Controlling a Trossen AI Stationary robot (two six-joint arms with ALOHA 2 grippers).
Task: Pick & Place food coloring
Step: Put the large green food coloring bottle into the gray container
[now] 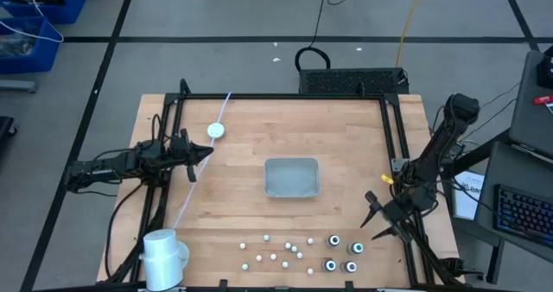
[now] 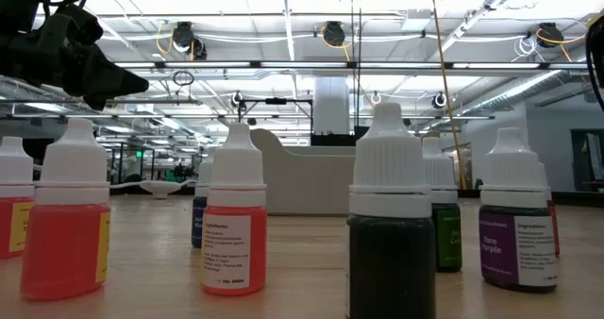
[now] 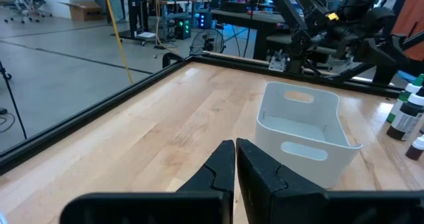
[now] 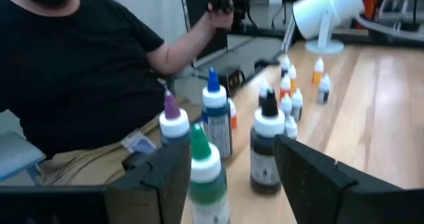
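Four food coloring bottles stand upright on the table near its front right: (image 1: 333, 240), (image 1: 356, 249), (image 1: 329, 264), (image 1: 351, 266). My right gripper (image 1: 378, 219) is open just right of them, pointing level toward the table's left. In the right wrist view a green-tipped bottle (image 4: 205, 171) and a black-tipped bottle (image 4: 267, 151) stand between my right gripper's (image 4: 232, 177) spread fingers without touching them; a blue-tipped (image 4: 215, 118) and a purple-tipped bottle (image 4: 173, 121) stand beyond. The grey tray (image 1: 291, 178) sits mid-table. My left gripper (image 1: 197, 156) waits shut at the left.
Several smaller white-capped bottles (image 1: 276, 253) are scattered along the front edge, left of the four. A white cylinder on a stand (image 1: 164, 256) is at the front left, and a white disc on a cord (image 1: 216, 130) lies far left. A person in a black shirt (image 4: 79, 71) sits beyond the front edge.
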